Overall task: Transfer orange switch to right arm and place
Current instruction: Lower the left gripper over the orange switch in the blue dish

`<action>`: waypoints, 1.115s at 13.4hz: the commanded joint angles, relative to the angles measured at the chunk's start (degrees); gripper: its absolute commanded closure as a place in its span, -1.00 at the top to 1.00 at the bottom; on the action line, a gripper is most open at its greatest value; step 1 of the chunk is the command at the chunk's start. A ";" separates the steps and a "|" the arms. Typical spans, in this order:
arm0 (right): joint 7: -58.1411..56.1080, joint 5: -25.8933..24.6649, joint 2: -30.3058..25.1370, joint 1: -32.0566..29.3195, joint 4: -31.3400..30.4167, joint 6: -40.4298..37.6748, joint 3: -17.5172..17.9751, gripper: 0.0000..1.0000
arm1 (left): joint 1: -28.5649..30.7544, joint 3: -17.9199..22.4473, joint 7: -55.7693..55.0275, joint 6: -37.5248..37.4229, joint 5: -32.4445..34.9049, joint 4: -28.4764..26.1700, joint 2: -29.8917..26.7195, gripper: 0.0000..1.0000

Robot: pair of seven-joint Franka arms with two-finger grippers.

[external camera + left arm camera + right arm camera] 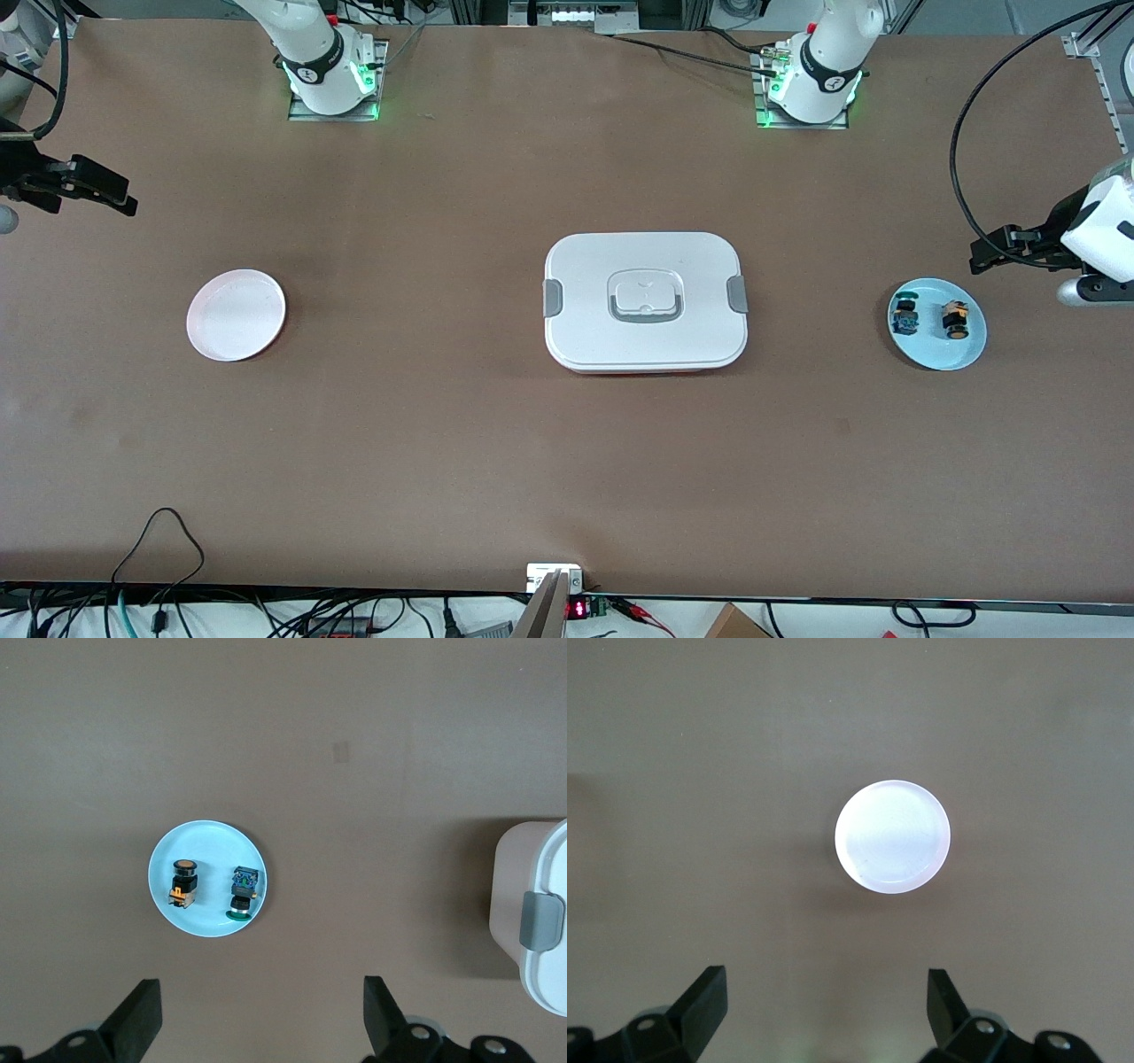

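Note:
The orange switch lies on a light blue plate at the left arm's end of the table. It has a black body with an orange cap. It also shows in the left wrist view on that plate. My left gripper hangs open and empty over bare table beside the blue plate, and its fingers are wide apart in its wrist view. My right gripper hangs open and empty near the pale pink plate at the right arm's end, as its wrist view shows.
A similar switch with blue and green parts lies beside the orange one on the same plate. A pale pink plate sits at the right arm's end. A white lidded container stands mid-table.

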 commanded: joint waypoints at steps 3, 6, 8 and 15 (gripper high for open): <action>-0.42 -0.05 -0.05 -0.27 1.01 -1.15 0.21 1.00 | 0.41 -0.10 1.35 -0.34 -0.82 1.69 1.04 1.00; -0.42 -0.05 -0.05 -0.27 0.93 -1.15 0.21 1.00 | 0.33 -0.10 3.88 -0.42 -0.73 1.52 1.12 1.00; -0.42 -0.05 -0.05 -0.18 0.93 -1.15 0.21 1.00 | 0.50 -0.10 10.81 -1.39 -0.82 1.17 1.21 1.00; -0.42 -0.14 -0.05 -0.18 0.93 -1.15 0.30 1.00 | 5.06 -0.10 26.69 -0.98 -0.03 -9.62 0.25 1.00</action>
